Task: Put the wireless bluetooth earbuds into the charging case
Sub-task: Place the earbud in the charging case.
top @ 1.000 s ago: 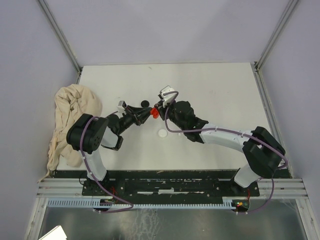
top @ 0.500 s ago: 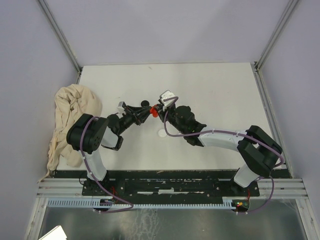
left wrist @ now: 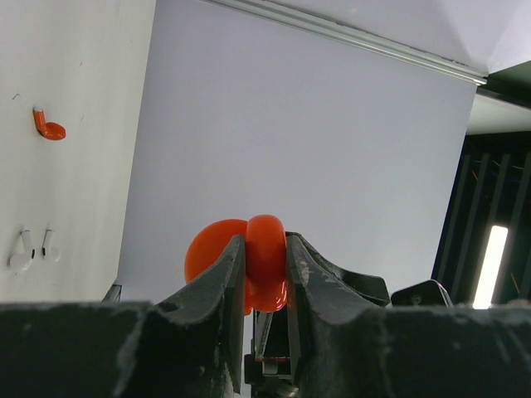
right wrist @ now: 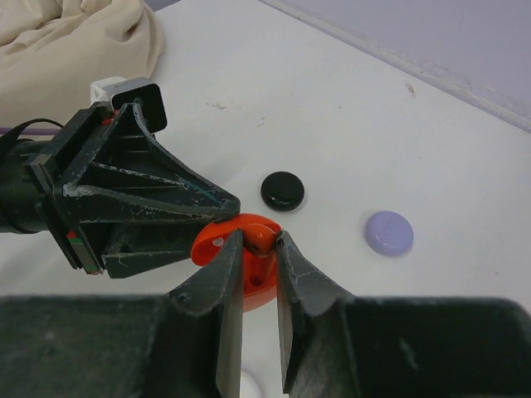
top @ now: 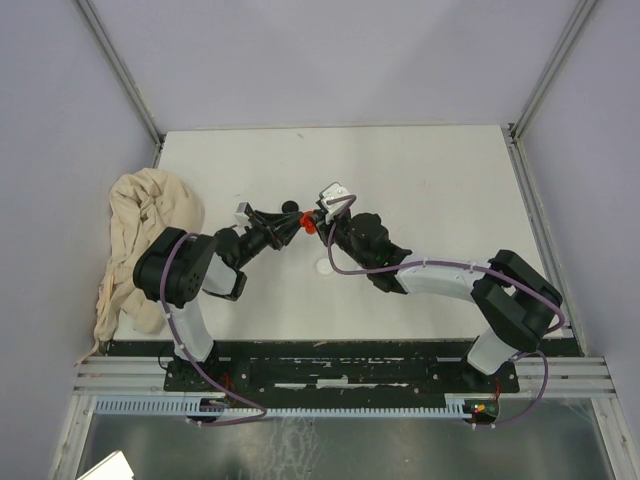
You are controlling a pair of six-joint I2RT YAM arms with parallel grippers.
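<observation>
An open red charging case (right wrist: 209, 246) hangs above the table, and my left gripper (left wrist: 265, 249) is shut on one half of it (left wrist: 267, 240). My right gripper (right wrist: 257, 240) is shut on a red earbud (right wrist: 265, 237), which it holds against the inside of the case, over its sockets. I cannot tell how deep the earbud sits. In the top view the two grippers meet tip to tip at the case (top: 309, 225). Another red earbud (left wrist: 47, 127) and two white earbuds (left wrist: 33, 249) lie on the table in the left wrist view.
A black disc case (right wrist: 282, 190) and a lilac disc case (right wrist: 389, 232) lie on the table beyond the grippers. A white disc (top: 323, 267) lies under the right arm. A beige cloth (top: 140, 240) is heaped at the table's left edge.
The right elbow has swung a little left. The red case and both gripper tips shifted slightly away from the bases. Both grips are unchanged.
</observation>
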